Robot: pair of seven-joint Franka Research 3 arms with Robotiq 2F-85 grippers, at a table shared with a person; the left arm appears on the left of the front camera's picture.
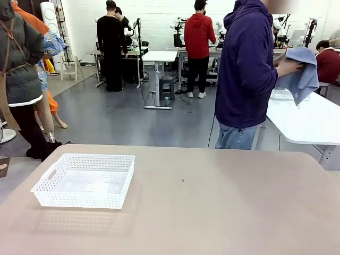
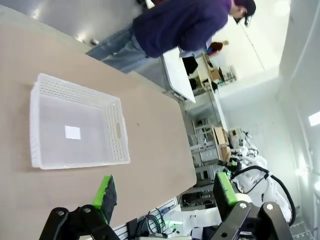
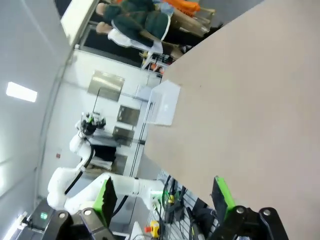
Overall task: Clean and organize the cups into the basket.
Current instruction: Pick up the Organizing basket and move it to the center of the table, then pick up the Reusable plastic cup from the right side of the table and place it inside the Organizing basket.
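Observation:
The white lattice-sided basket [image 1: 85, 180] sits empty on the left part of the tan table; a white label lies on its floor. It appears again in the left wrist view [image 2: 75, 125] and, small and far off, in the right wrist view [image 3: 164, 104]. My left gripper [image 2: 165, 192] is open, held high off the table's near edge, apart from the basket. My right gripper [image 3: 165, 195] is open too, above the table's edge with nothing between its green pads. The cups are out of view. A person in a purple hoodie [image 1: 247, 64] stands at the far side holding a blue-grey cloth [image 1: 300, 71].
The tan table [image 1: 223, 207] is bare apart from the basket and a tiny speck [image 1: 183, 180]. A white table [image 1: 313, 119] stands behind at the right. People and work tables are farther back.

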